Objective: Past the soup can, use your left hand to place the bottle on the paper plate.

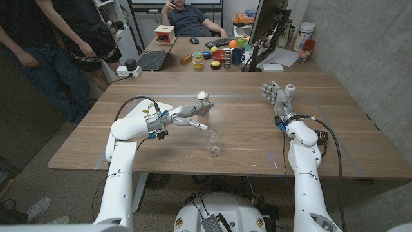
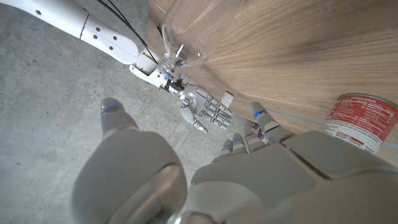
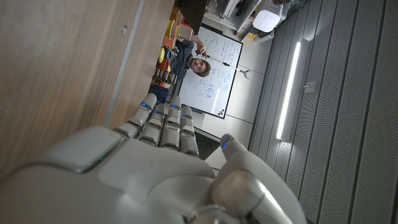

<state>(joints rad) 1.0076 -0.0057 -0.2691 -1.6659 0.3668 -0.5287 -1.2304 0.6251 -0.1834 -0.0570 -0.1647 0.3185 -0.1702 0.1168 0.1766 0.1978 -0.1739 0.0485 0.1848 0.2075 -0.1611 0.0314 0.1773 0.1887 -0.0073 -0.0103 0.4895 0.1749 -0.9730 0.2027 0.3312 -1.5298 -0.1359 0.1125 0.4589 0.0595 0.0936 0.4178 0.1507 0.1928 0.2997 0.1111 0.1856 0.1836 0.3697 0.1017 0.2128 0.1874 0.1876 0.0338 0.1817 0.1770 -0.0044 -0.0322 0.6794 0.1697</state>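
Note:
A clear plastic bottle [image 1: 214, 143] stands upright on the wooden table [image 1: 257, 154], near its front edge. The soup can [image 1: 203, 102], silver with a red label, stands behind it. My left hand [image 1: 192, 118] is between the two, just left of the can, with its fingers stretched out and holding nothing. In the left wrist view my left hand [image 2: 186, 180] has the bottle [image 2: 183, 37] and the can [image 2: 360, 121] beyond it. My right hand [image 1: 277, 96] stands upright at the right of the table, fingers spread and empty; the left wrist view also catches the right hand [image 2: 208, 112].
A second table behind holds a laptop [image 1: 152, 60], a monitor [image 1: 267, 29], cups and small coloured items. A person sits behind it [image 1: 187, 16] and another stands at the back left [image 1: 58, 38]. A cable [image 1: 331, 138] runs along my right forearm.

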